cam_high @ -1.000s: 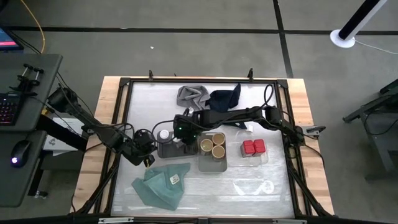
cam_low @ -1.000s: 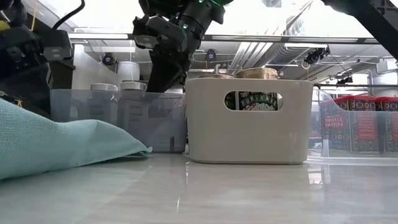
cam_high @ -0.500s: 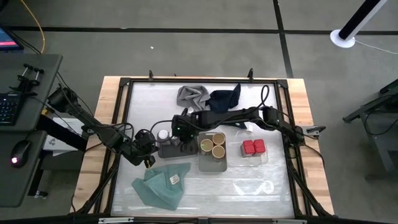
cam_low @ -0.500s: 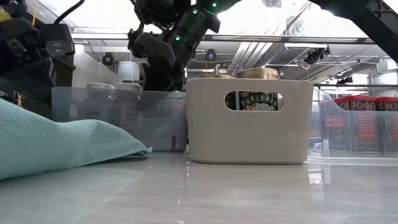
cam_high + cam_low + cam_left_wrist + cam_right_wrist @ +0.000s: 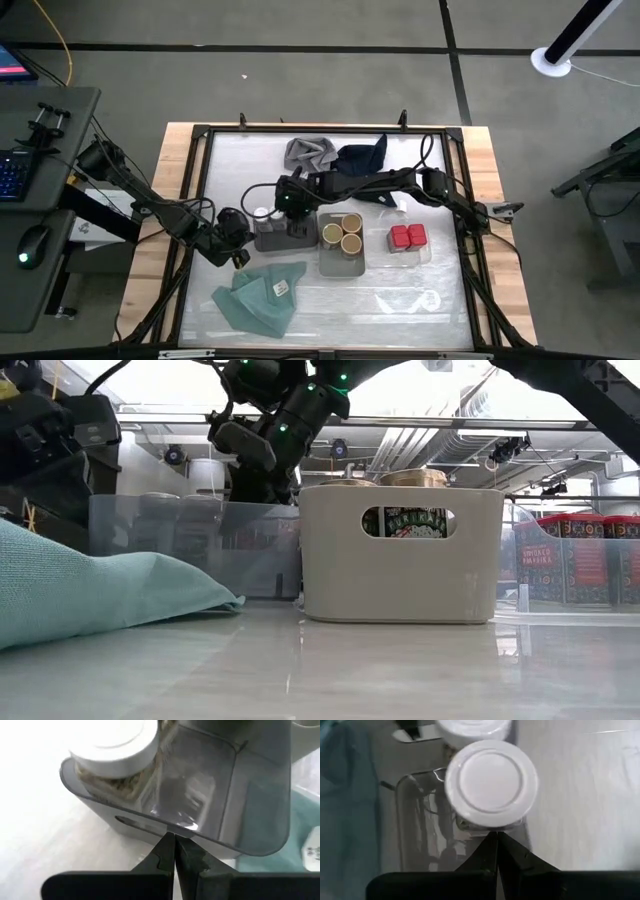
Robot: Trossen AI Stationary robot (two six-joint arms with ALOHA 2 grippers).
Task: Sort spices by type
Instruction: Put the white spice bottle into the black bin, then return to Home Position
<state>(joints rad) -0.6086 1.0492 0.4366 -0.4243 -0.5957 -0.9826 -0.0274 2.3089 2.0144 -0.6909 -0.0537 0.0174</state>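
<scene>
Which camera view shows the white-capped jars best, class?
The right wrist view: one white cap fills it from above, the second beyond. The left wrist view shows one jar; the low view blurs them through the tray; the high view barely shows them.

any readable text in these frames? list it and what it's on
"SMOKED PAPRIKA" on the red jars, low view; small, so the reading is not certain.
Green label on the jar seen through the white tray's handle slot: print too blurred to read.
Tag on the teal cloth: too small to read.
White-capped jars: no print visible on the caps.
Nothing else is legible.
</scene>
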